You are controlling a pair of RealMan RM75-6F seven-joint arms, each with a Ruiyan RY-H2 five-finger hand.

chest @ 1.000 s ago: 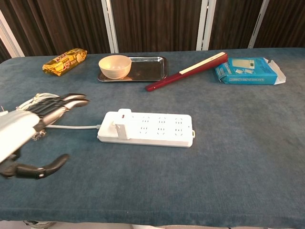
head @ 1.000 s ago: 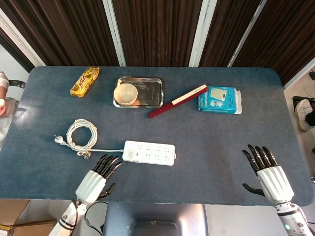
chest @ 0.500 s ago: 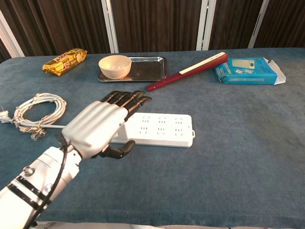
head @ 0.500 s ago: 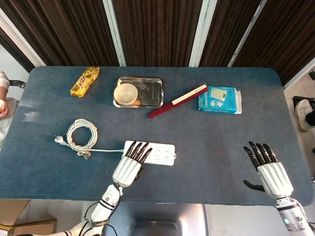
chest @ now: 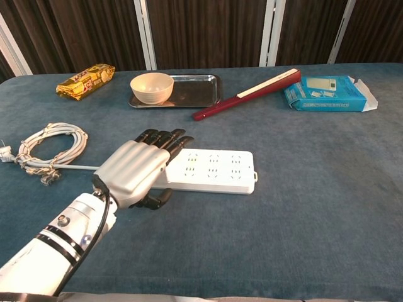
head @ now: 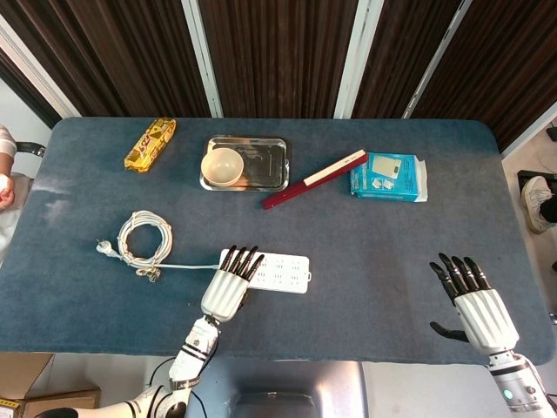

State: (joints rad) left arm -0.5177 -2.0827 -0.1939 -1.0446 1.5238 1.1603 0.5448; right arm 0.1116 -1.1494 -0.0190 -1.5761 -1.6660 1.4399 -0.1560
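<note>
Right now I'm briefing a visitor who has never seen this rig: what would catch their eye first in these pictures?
Probably the left hand, lying over the left end of the white power strip at the near middle of the blue table, its cord running left to a coiled cable. Next, the right hand, open with fingers spread at the near right edge. At the far side lies a dark red closed fan beside a steel tray.

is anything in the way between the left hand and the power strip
Nothing visible is. The left hand is already over the left end of the white power strip, fingers lying across it. The coiled cable lies off to its left, out of the way.
</note>
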